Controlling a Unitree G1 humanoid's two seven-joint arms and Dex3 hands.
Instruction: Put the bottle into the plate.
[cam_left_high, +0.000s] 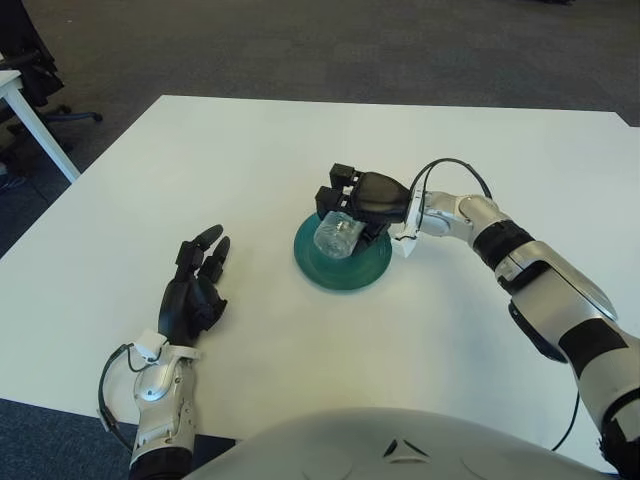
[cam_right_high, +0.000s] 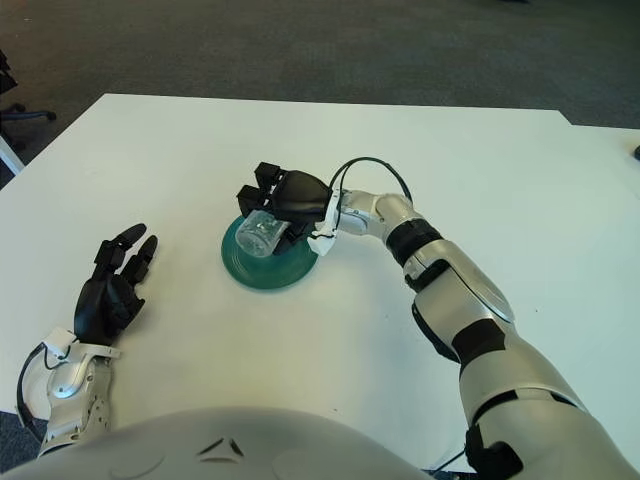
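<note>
One clear bottle (cam_left_high: 338, 235) lies on its side over the green plate (cam_left_high: 343, 266), near the middle of the white table (cam_left_high: 250, 160), pinched by the curled fingers of the right hand (cam_left_high: 362, 196). The left hand (cam_left_high: 196, 287) shows at the near left, fingers spread, holding nothing.

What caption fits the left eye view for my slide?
Right hand holds the bottle over the plate; left hand lies open.

The right hand (cam_left_high: 362, 198) reaches forward with fingers curled; the left hand (cam_left_high: 195, 285) lies flat, fingers spread.
</note>
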